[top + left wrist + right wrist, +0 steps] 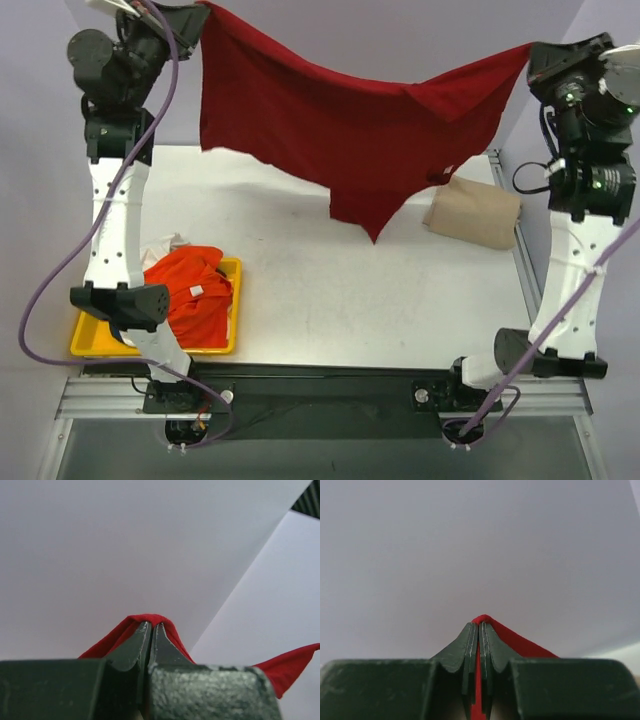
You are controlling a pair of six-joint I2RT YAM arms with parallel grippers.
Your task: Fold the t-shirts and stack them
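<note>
One dark red t-shirt [340, 140] is held up in the air, stretched between the two arms above the far part of the table [350, 310]. Its upper edge sags in the middle, and its lowest corner hangs to a point over the far middle of the table; whether that point touches the surface cannot be told.

The left gripper [151, 630] is seen pinched tight on a fold of the red cloth, which wraps over its fingertips. The right gripper [479, 627] is likewise clamped on the red cloth, a thin strip of which is seen between the closed fingers and over their tips.

One tan t-shirt [475, 212] is laid folded flat at the far right of the table, just beside the right edge and partly below the hanging red cloth. One bright orange t-shirt [190, 285] is bunched in the single yellow tray [95, 345] at the near left corner. One piece of white cloth [165, 245] is seen at the far edge of that tray, beside the orange shirt.

A small white label [197, 291] is seen on the orange shirt; no writing can be read on it.
</note>
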